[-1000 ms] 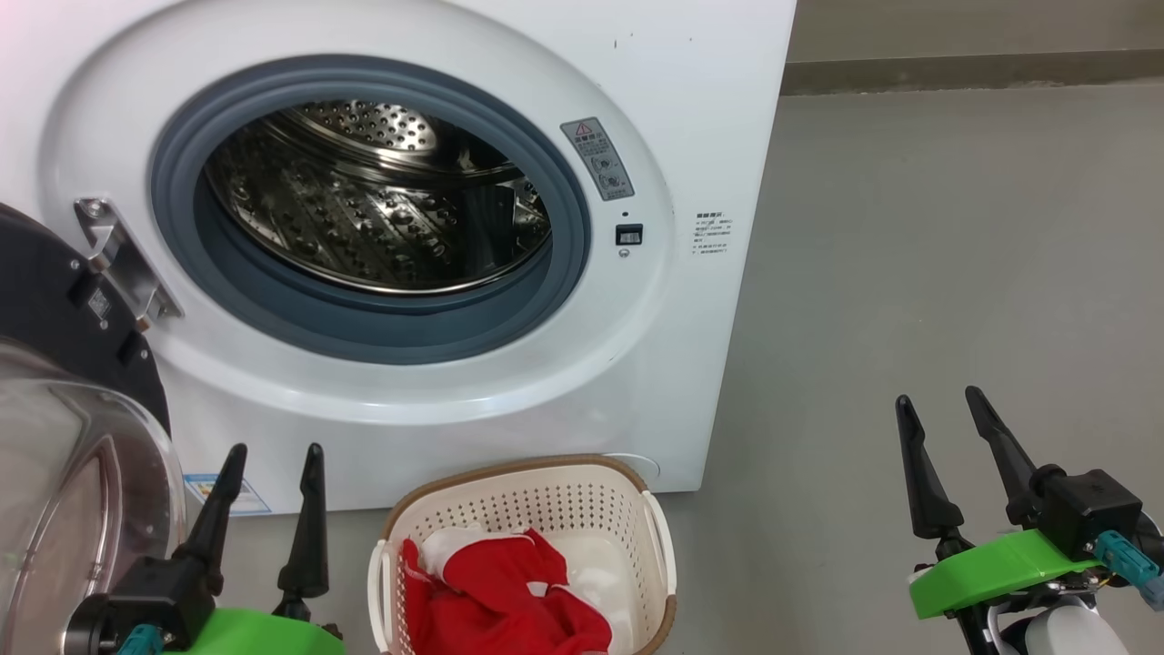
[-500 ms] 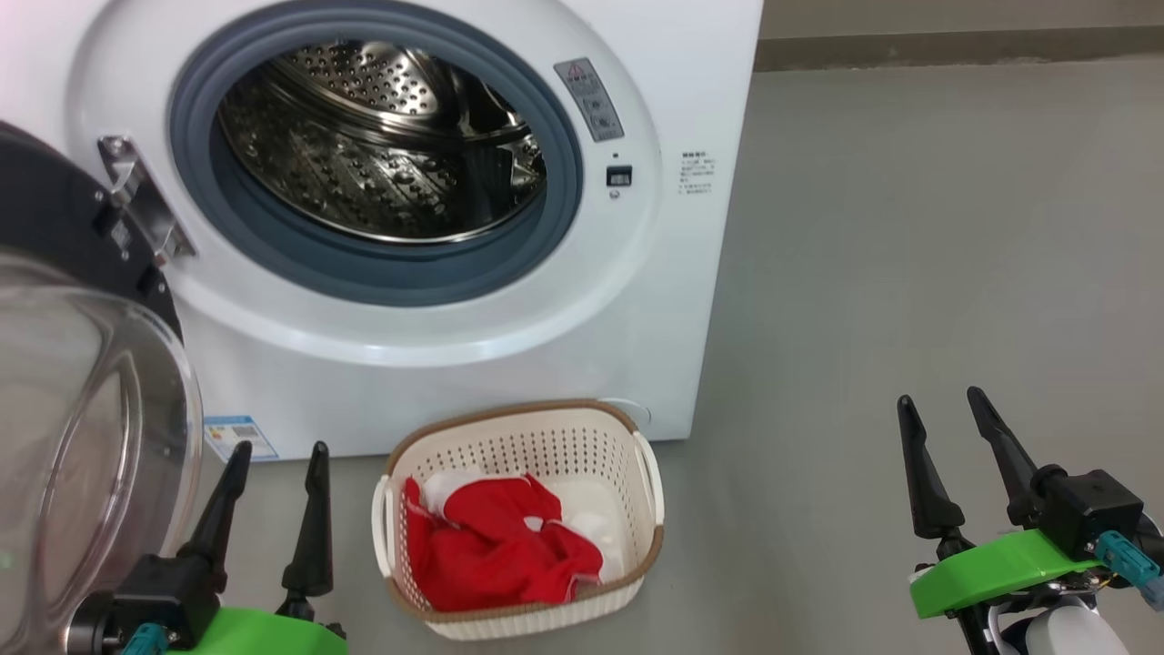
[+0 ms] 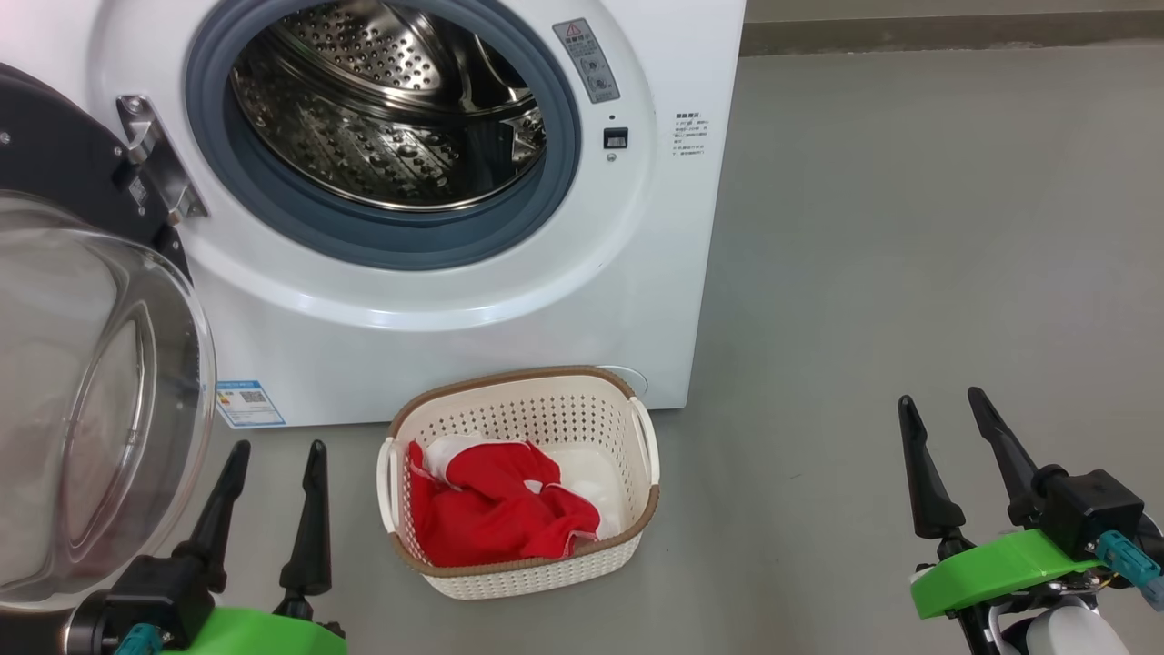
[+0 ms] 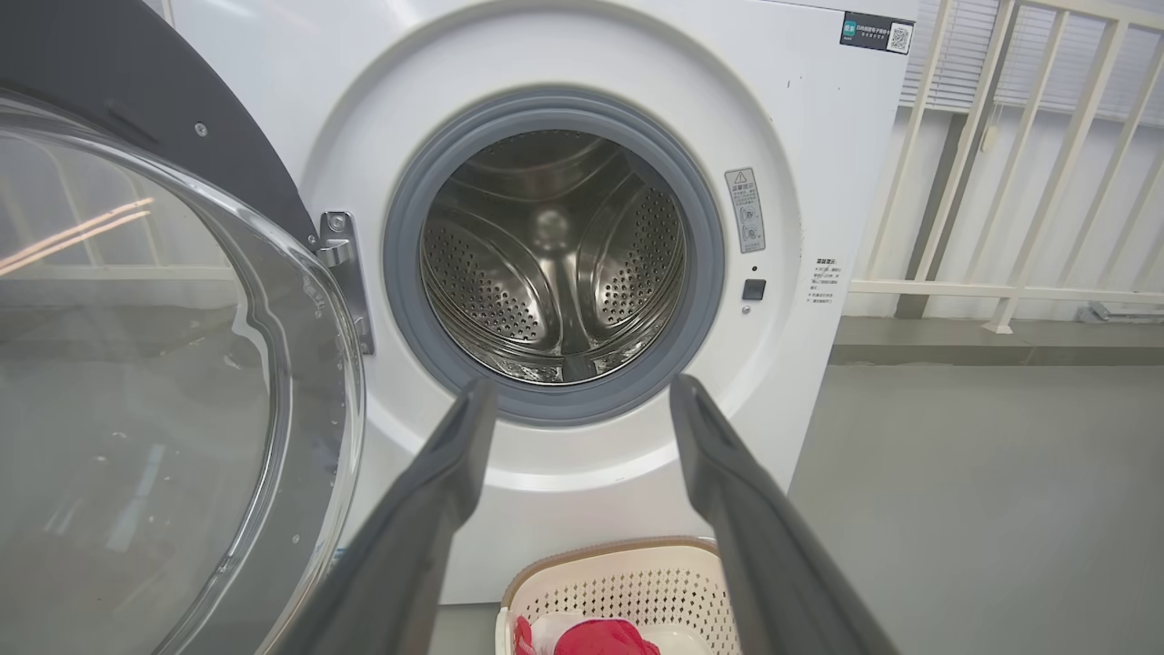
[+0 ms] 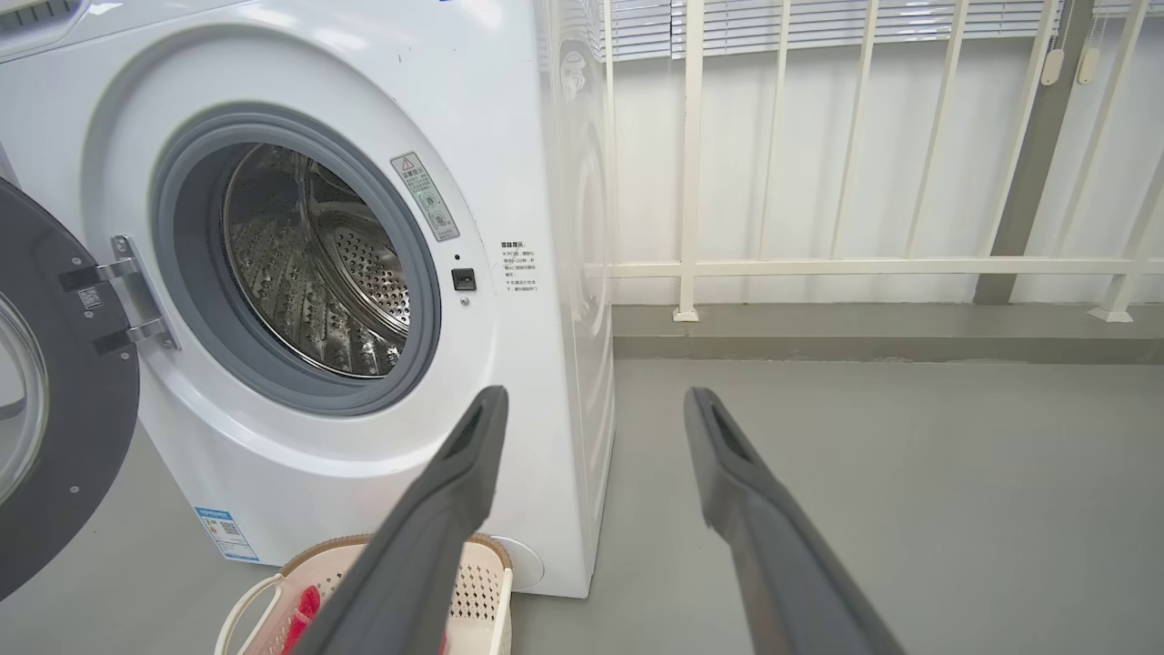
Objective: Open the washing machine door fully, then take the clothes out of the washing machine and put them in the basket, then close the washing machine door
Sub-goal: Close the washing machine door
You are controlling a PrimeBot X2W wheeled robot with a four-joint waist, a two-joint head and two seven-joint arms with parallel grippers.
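Note:
The white washing machine [image 3: 655,227] stands with its steel drum [image 3: 391,109] bare inside. Its door [image 3: 91,400] is swung wide to the left, black rim up, clear glass bowl bulging toward me; the left wrist view shows the door [image 4: 155,382] beside the drum [image 4: 555,264]. The cream basket [image 3: 641,509] sits on the floor in front of the machine, and the red and white clothes [image 3: 491,509] lie in it. My left gripper [image 3: 277,450] is open, empty, left of the basket. My right gripper [image 3: 941,400] is open, empty, far right over the floor.
Grey floor [image 3: 909,273] stretches right of the machine. A low kerb [image 5: 864,332] and a white railing [image 5: 818,267] run behind it. The open door's glass bowl reaches close to my left arm.
The head camera has tilted down and drawn back: machine and basket slid up the picture, and the whole basket now shows. Both grippers keep their places and stay open.

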